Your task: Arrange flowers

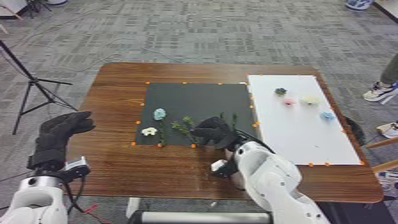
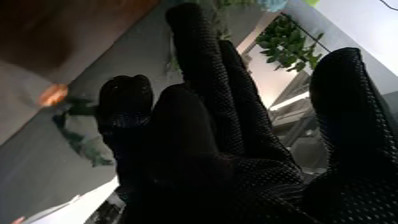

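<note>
The right hand (image 1: 213, 132), fingers loosely spread, empty, is at the mat's (image 1: 194, 100) near right; the left hand (image 1: 58, 132), fingers relaxed, at the table's (image 1: 111, 95) left.

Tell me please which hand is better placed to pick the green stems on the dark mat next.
Probably the right hand: it is over the dark mat, beside the green stems, while the left hand is well left of the mat.

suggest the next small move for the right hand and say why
Probably ease the right hand toward the green sprig just left of it on the dark mat and pinch the sprig: the hand is open and near it, and loose flowers suggest arranging isn't finished.
</note>
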Tool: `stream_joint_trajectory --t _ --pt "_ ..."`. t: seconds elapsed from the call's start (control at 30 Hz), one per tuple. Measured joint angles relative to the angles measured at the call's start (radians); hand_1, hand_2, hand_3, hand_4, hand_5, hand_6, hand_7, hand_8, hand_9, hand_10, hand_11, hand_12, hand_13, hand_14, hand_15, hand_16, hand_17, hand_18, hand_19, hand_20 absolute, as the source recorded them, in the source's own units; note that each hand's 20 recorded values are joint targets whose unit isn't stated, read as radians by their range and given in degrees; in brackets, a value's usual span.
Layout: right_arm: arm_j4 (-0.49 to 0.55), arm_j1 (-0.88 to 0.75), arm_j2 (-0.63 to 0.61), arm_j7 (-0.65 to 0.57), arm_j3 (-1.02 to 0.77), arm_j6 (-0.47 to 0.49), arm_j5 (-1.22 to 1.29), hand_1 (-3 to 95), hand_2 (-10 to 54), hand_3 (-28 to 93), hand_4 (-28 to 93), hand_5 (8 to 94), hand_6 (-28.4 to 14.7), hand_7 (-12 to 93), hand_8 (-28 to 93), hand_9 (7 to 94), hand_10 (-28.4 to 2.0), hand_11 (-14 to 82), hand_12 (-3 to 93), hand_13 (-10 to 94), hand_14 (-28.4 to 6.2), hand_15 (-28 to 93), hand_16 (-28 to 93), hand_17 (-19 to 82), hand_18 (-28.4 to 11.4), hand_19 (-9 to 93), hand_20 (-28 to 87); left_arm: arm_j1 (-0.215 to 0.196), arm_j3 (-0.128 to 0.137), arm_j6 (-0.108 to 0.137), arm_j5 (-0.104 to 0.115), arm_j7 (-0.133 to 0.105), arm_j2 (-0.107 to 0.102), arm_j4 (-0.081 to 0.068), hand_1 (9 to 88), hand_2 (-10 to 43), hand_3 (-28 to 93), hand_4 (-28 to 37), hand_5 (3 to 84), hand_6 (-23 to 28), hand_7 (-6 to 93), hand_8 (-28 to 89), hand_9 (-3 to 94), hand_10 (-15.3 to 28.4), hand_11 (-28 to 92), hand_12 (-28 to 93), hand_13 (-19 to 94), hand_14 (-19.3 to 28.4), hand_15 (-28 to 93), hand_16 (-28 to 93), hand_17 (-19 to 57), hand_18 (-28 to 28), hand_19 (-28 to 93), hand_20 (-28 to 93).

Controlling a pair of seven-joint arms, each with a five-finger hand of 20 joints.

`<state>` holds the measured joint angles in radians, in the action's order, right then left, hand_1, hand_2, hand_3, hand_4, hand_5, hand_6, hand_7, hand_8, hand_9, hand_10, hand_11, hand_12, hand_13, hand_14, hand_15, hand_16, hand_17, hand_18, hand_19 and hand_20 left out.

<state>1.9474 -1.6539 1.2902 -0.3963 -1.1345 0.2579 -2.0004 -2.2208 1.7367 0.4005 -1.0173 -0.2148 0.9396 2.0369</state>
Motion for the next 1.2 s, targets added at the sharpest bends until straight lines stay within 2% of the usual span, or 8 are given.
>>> stream_joint_trajectory --t 0.67,0.9,1.07,1.2 --pt "-0.008 0.0 0.027 0.002 0.008 -0.002 0.014 25.7 11.0 57 -14 50.7 -5.9 13 -9 75.6 -15.1 10.7 10.3 86 -7.8 85 29 45 -26.6 90 41 0.009 -0.011 -0.002 -0.001 0.009 0.0 -0.002 34.2 8.5 67 -23.0 55.8 2.1 24.1 -9 57.9 13.4 29 14 46 17.6 45 -2 5.7 14.2 26 25" --pt "0.025 -0.012 0.032 0.007 -0.022 -0.009 0.032 26.3 10.9 57 -14 58.5 -4.7 15 -9 79.0 -14.5 13.6 13.0 85 -8.0 85 30 44 -26.5 90 41 0.012 -0.017 -0.004 -0.002 0.01 0.0 -0.004 34.1 8.5 67 -22.9 55.7 2.1 24.1 -9 57.9 13.3 29 14 46 17.6 45 -2 5.6 14.3 26 25" --pt "0.111 -0.022 -0.026 0.028 -0.095 -0.065 0.1 29.3 6.0 60 -13 62.8 -3.6 17 -9 80.7 -14.0 15.6 15.5 82 -8.5 81 29 41 -25.8 86 41 0.007 -0.009 -0.004 -0.002 0.01 0.0 -0.003 34.1 8.5 67 -23.0 55.6 2.0 24.3 -9 57.8 13.3 29 14 46 17.6 45 -2 5.6 14.3 26 25" --pt "0.142 -0.008 -0.121 0.084 -0.16 -0.169 0.095 33.6 -1.0 65 -15 61.8 -2.0 21 -10 76.7 -13.0 16.8 17.1 77 -9.1 77 29 37 -24.2 80 43 0.005 -0.008 -0.004 -0.002 0.009 -0.001 -0.003 34.2 8.5 67 -23.0 55.7 2.0 24.2 -9 57.8 13.3 29 14 46 17.6 45 -2 5.6 14.3 26 25"
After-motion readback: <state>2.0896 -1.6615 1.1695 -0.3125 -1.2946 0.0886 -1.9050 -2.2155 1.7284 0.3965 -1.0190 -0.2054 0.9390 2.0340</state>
